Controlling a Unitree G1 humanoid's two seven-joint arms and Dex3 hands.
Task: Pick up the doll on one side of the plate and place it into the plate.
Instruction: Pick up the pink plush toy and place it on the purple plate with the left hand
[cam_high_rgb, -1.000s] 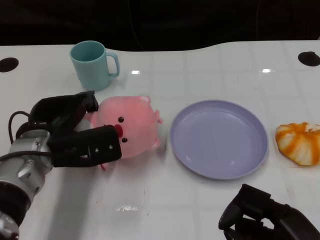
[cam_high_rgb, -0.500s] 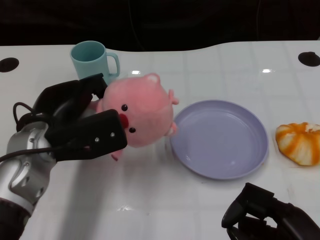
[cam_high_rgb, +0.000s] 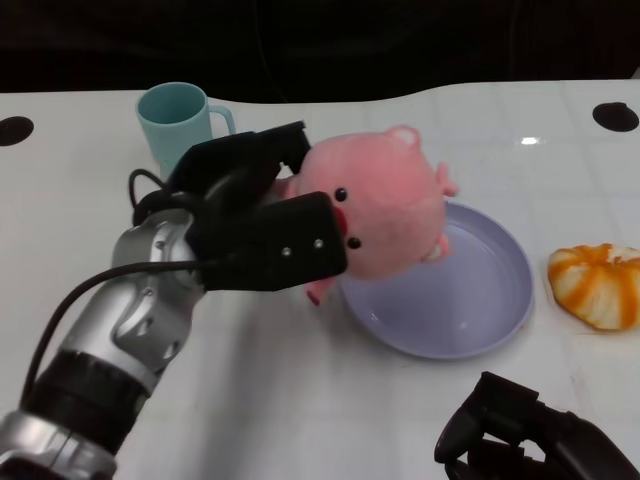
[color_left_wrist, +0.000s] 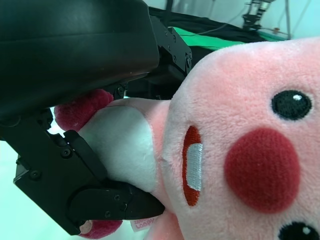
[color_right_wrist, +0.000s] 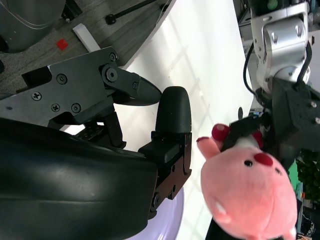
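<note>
The plate (cam_high_rgb: 480, 300) lies between the lifted doll (cam_high_rgb: 385, 205) and an orange toy (cam_high_rgb: 595, 285) near the table's right edge; a cup (cam_high_rgb: 178, 122) stands behind the left hand (cam_high_rgb: 255, 225). Bare tabletop is seen in front of the plate. Since half a second ago the doll has been carried rightward and now hangs over the plate's left rim. It is gripped from the left by the left fingers (color_left_wrist: 107, 200), closed around its body. The right hand (cam_high_rgb: 530, 440) hovers above the table at the near edge, fingers curled in, nothing held.
</note>
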